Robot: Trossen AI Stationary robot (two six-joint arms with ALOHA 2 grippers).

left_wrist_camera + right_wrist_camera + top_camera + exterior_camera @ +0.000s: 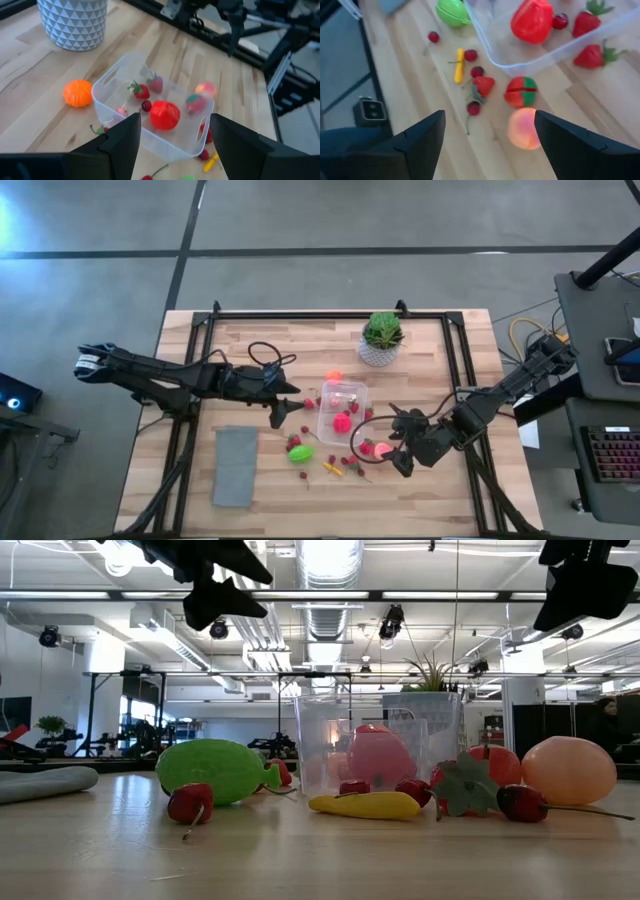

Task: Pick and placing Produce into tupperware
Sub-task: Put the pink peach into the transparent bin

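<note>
At centre frame in the high view, the tupperware [342, 409] stands on the wooden surface [190, 350], just below the potted plant [382, 337]. Inside it lie a large red-pink fruit [342, 421], a strawberry [141, 90], a second strawberry [155, 83] and a dark cherry [146, 105].

Left of the tub, the left tool [287, 411] hangs above the surface with its two dark fingers [121, 140] spread and nothing between them. An orange ball [334, 376] sits just above the tub's upper left corner. Below and left of the tub rests the green piece [300, 454], with small red berries [295, 440] close by and a yellow bit [332, 469] to its right.

Lower right of the tub, the right tool [397, 448] hovers over a peach-coloured ball [524, 128], fingers [417, 140] wide apart and empty. Beside that ball lie a red-and-green tomato-like piece [521, 91], a small strawberry [483, 85] and a cherry [473, 108].

Toward the lower left of the surface lies a flat grey rectangle [235, 464].
</note>
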